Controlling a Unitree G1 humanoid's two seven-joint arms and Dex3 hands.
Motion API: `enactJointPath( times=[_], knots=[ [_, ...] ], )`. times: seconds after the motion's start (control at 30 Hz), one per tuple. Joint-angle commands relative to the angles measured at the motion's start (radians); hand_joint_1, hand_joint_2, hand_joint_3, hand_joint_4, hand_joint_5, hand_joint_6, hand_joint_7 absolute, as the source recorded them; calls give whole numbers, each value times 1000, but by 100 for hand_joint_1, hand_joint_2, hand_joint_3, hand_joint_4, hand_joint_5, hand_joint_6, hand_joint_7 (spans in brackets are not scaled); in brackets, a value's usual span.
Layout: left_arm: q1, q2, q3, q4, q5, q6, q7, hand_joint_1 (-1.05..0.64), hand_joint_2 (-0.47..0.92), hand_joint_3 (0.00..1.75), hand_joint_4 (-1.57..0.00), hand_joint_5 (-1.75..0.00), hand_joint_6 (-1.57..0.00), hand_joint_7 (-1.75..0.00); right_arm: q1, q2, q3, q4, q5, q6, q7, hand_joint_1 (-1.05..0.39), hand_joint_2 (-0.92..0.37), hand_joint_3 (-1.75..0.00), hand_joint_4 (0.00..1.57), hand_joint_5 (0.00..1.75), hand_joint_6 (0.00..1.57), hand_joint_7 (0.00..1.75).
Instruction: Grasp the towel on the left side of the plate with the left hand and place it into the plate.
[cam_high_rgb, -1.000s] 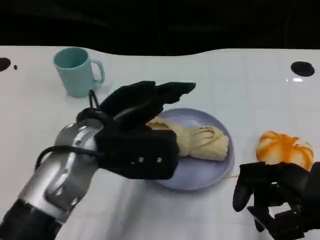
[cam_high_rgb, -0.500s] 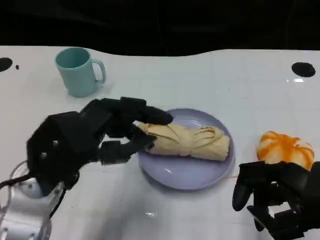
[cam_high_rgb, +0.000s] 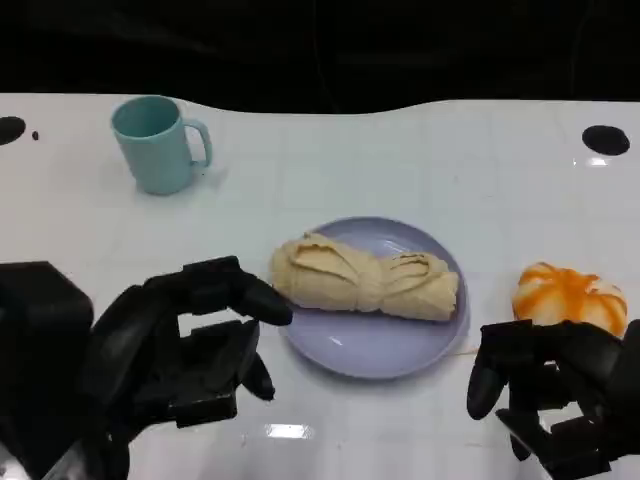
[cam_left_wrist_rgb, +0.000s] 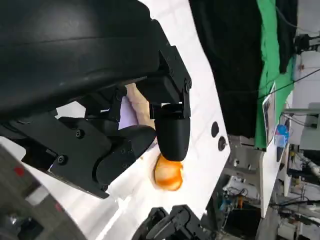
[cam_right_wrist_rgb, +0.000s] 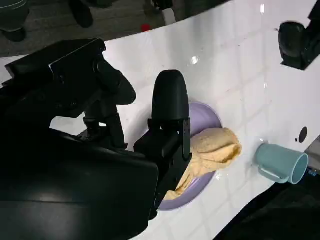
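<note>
Withdrawn from the plate since a second ago, the left robot hand now hovers low over the bench, fingers curled, holding nothing. Just right of it, the towel lies in the plate, long axis running left to right. Farther right, the right robot hand rests, fingers loosely apart and empty. Its wrist view shows the cup beyond the towel.

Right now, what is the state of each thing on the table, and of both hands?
towel: rolled, lying in the plate.
plate: flat on the table, holding the towel.
mug: upright, apart from the plate.
orange pumpkin-shaped object: resting on the table beside the plate.
left hand: holds nothing, beside the plate.
right hand: holds nothing, fingers curled.
</note>
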Motion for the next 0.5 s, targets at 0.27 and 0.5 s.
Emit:
enactJointPath(
  times=[0.27,0.5],
  knots=[
    [-46,-2,108,92,-189,221,45,-13,56,127,-83,-175,-67,-174,14,-21,-29,6,10,-24,9,5,-60,-105,70,167,69,141],
    [-58,6,105,141,-222,202,39,-13,53,132,-82,-175,-70,-172,15,-17,-26,20,5,-37,4,5,-60,-105,71,168,70,141]
  ],
)
